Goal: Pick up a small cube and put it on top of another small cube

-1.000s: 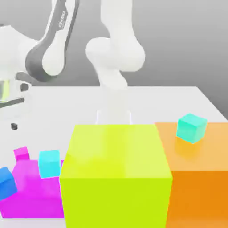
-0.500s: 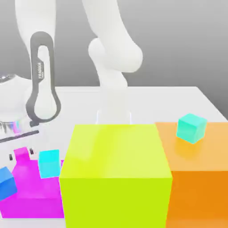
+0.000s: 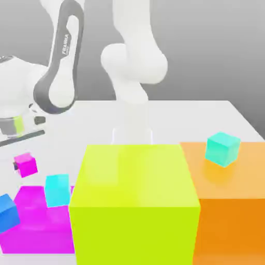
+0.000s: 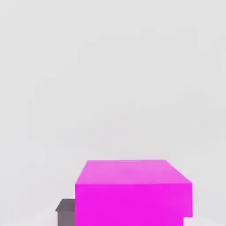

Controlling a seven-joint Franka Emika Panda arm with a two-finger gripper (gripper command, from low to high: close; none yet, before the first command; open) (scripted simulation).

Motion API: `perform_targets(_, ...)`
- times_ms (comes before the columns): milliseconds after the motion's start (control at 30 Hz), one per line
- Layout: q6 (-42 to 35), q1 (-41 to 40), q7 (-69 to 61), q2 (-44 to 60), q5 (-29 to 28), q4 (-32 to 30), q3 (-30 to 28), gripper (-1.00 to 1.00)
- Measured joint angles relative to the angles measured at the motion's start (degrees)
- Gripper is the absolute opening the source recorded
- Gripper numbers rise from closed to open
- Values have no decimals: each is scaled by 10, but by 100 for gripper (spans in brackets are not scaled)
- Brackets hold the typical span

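1. Grey backdrop, white worktop [image 3: 207,111].
2. My gripper [image 3: 23,166] is closed on the tiny bright magenta cube [image 3: 26,164], held in the air above the big flat magenta block [image 3: 31,217] at the worktop's near-left corner.
3. I judge the cube light, rigid and smooth: opposite flat faces suit the grip.
4. Nearby sit a small cyan cube [image 3: 57,189] and a small blue cube [image 3: 7,211].

White table [image 3: 207,116] — three big blocks [image 3: 134,202]
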Motion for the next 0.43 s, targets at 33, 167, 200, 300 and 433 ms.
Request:
perform_targets(33, -23, 11, -7, -20, -1, 4, 9, -100)
perform_targets(167, -106, 62, -32, -87, -6, 16, 54, -100)
perform_targets(200, -100, 67, -33, -82, -8, 15, 60, -100)
perform_targets(300, -43, 70, -31, -37, -14, 3, 65, -100)
perform_targets(433, -23, 71, -31, -21, -15, -1, 66, 100)
